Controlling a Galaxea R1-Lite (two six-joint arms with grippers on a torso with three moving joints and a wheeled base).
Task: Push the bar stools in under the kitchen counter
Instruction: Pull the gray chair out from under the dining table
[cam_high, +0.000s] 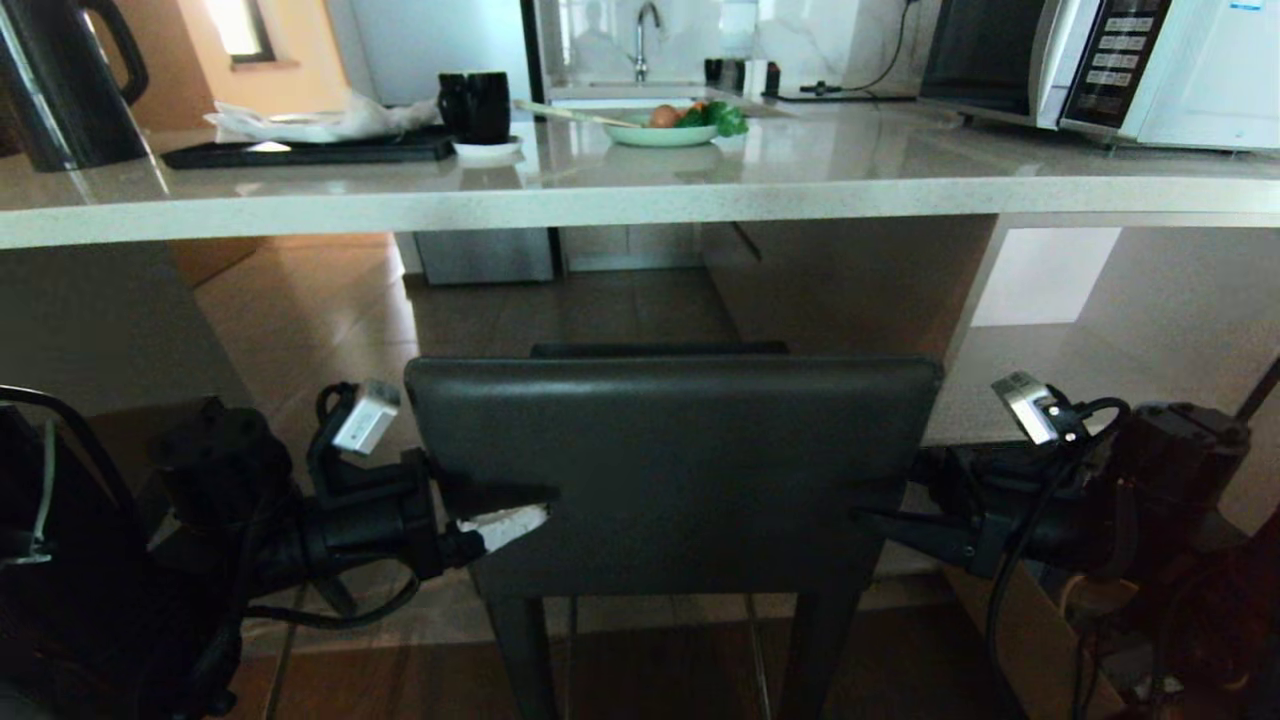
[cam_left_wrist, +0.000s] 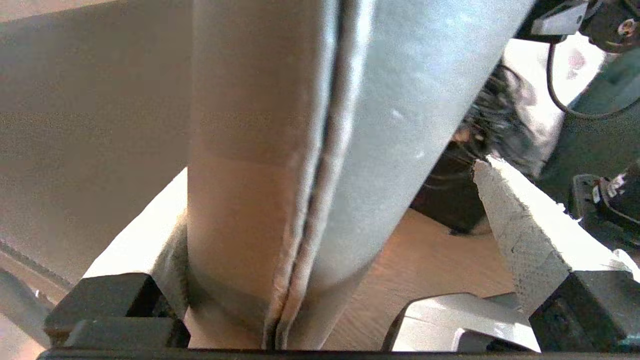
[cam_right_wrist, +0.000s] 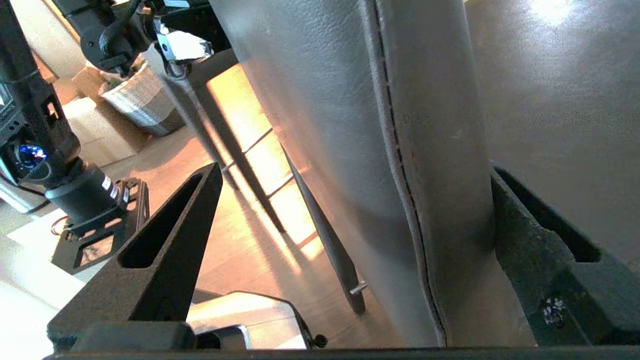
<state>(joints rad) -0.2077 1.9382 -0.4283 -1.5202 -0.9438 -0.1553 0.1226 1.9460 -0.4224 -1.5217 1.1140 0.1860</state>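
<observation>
Pale kitchen counter (cam_high: 640, 200) spans ahead; we see one bar stool (cam_high: 670, 470) just short of it; our left gripper (cam_high: 505, 510) and right gripper (cam_high: 885, 525) straddle its backrest edges, jaws spread wide, unclenched.

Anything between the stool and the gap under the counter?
Nothing visible. The bar stool faces open floor under the kitchen counter. Left gripper and right gripper straddle the backrest edges, open.

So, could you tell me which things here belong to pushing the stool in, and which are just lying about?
Job:
- bar stool
- kitchen counter
- left gripper, open, straddling the backrest's edge
- right gripper, open, likewise

Lying about:
- kettle
- black tray
- black mugs
- food bowl
- microwave
</observation>
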